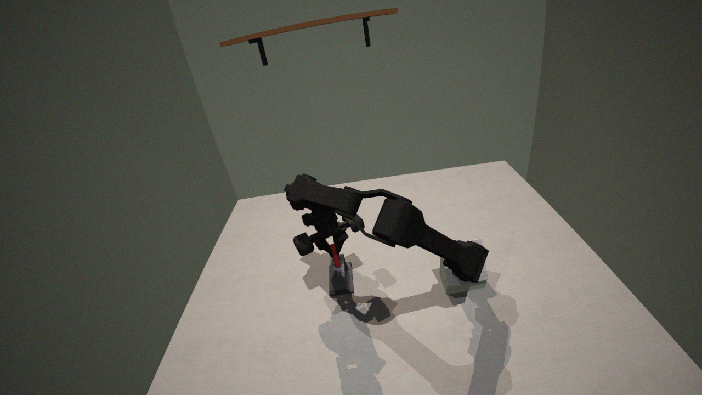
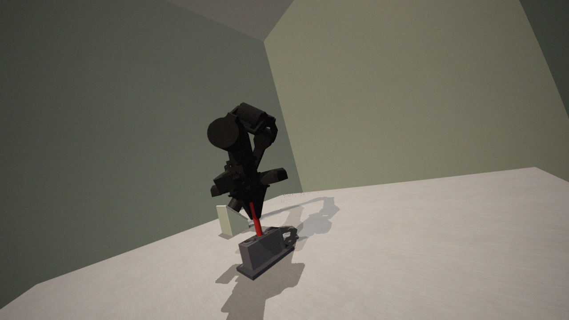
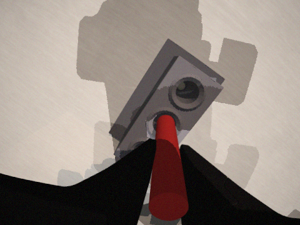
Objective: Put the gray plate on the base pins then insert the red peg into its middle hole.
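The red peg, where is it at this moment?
The red peg is clamped in the gripper, its lower tip at the middle hole of the gray plate; in the exterior view it leans above the base.

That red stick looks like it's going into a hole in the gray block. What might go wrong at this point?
1. The red peg leans in the exterior view, so it might jam in the middle hole before it is fully down.
2. The gripper is clamped on the peg; opening too early could leave it sticking up or tipping out.
3. A sideways push might shift the gray plate.
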`<control>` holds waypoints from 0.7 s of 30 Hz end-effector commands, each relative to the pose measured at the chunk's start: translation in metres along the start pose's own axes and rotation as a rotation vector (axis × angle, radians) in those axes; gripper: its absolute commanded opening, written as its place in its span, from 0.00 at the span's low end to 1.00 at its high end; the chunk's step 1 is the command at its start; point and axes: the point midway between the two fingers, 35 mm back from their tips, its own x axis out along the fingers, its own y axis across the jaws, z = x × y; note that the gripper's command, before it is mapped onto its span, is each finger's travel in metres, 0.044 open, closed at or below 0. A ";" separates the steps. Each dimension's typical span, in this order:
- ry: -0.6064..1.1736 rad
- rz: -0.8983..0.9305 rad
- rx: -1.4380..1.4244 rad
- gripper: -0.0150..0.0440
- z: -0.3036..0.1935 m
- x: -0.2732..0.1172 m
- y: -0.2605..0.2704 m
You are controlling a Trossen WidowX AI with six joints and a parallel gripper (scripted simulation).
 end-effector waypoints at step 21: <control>0.000 -0.003 -0.002 0.25 -0.001 0.002 0.001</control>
